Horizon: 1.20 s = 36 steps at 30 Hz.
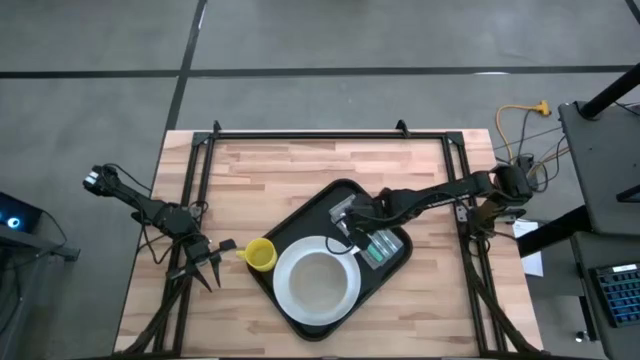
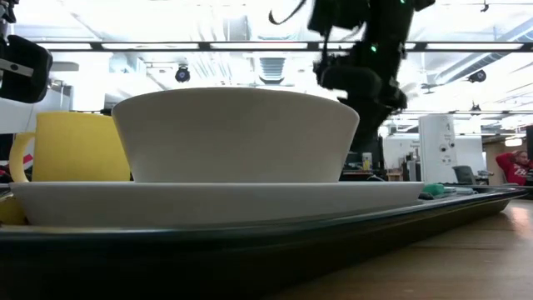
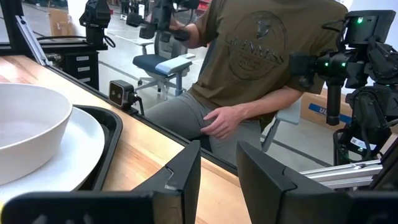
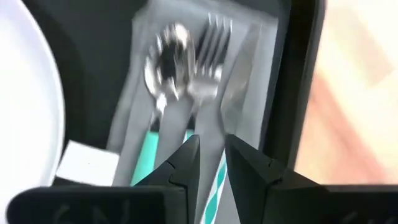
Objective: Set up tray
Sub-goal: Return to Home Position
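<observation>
The black tray [image 1: 315, 212] lies slantwise at the table's middle. On it stands a white plate [image 1: 290, 305] with a white bowl [image 1: 320, 278]. A grey napkin [image 4: 134, 112] on the tray's right part carries a spoon [image 4: 166, 56], a fork [image 4: 210, 50] and a knife [image 4: 242, 68] with teal handles. A yellow mug [image 1: 260, 256] stands at the tray's left corner; whether it is on the tray I cannot tell. My right gripper [image 1: 350, 225] hangs above the napkin's end, well clear of the tray in the low view [image 2: 371, 92], fingers [image 4: 186, 162] almost together, empty. My left gripper [image 1: 212, 262] waits left of the mug, fingers [image 3: 186, 174] almost together, empty.
A person in an olive shirt [image 3: 255, 62] sits just beyond the table's edge. A small black camera box [image 3: 121, 93] stands at that edge. A small white card [image 4: 87, 163] lies on the tray beside the napkin. Black frame rails [image 1: 200, 200] run along the table's sides.
</observation>
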{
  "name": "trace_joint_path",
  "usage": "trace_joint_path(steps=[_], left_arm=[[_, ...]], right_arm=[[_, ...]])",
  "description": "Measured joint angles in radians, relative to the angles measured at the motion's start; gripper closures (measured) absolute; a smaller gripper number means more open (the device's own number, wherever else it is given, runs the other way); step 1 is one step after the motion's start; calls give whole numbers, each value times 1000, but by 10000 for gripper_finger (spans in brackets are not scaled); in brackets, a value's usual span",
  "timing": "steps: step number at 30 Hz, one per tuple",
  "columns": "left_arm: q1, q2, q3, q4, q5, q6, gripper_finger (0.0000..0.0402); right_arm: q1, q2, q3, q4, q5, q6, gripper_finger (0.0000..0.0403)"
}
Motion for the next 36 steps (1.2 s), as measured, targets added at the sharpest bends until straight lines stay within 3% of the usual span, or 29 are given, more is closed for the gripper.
trace_joint_path(steps=[7, 11, 14, 16, 18, 22, 24, 26, 30, 36], left_arm=[[0, 0, 0, 0, 0, 0, 313], [0, 0, 0, 0, 0, 0, 313], [0, 0, 0, 0, -1, 0, 313], [0, 0, 0, 0, -1, 0, 313], [0, 0, 0, 0, -1, 0, 313], [0, 2, 0, 0, -1, 0, 313], [0, 2, 0, 0, -2, 0, 313], [0, 2, 0, 0, -5, 0, 313], [0, 2, 0, 0, -5, 0, 313], [0, 2, 0, 0, -4, 0, 313]], right_arm=[[13, -2, 45, -2, 55, -121, 335], [71, -32, -4, 22, 240, -166, 335], [138, -115, -100, 148, 369, -208, 335], [172, -210, -197, 318, 375, -271, 335], [192, -319, -317, 557, 300, -369, 335], [166, -522, -567, 1141, -90, -612, 335], [139, -591, -635, 1306, -244, -697, 335], [117, -653, -672, 1306, -238, -731, 335], [47, -766, -736, 1259, -118, -736, 335], [-90, -918, -820, 1257, -307, -736, 335]])
